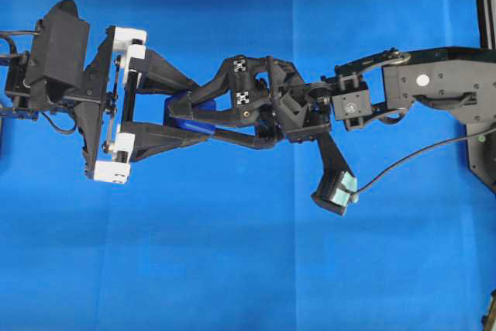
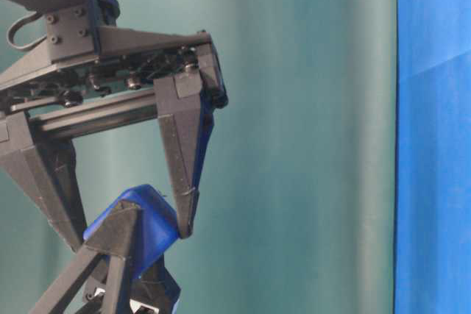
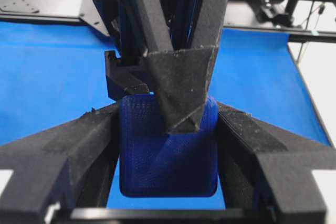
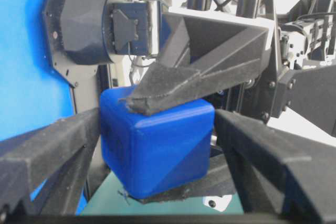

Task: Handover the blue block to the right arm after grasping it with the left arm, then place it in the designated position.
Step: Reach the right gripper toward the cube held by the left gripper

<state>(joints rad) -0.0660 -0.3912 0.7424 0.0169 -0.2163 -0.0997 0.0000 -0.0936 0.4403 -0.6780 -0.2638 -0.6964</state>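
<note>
**Blue block caught between two tools, mid-handover**

The blue block [image 1: 186, 114] is held in mid-air above the blue cloth [image 1: 232, 269], clamped between the fingers of the left tool [image 1: 203, 115]. The right tool [image 1: 190, 116] is spread wide, its fingers set around the block but apparently not yet pressed on it. A drop is judged likely if the left tool is released before the right is closed. With the fingers interleaved, a jam or twist could be caused.
</note>
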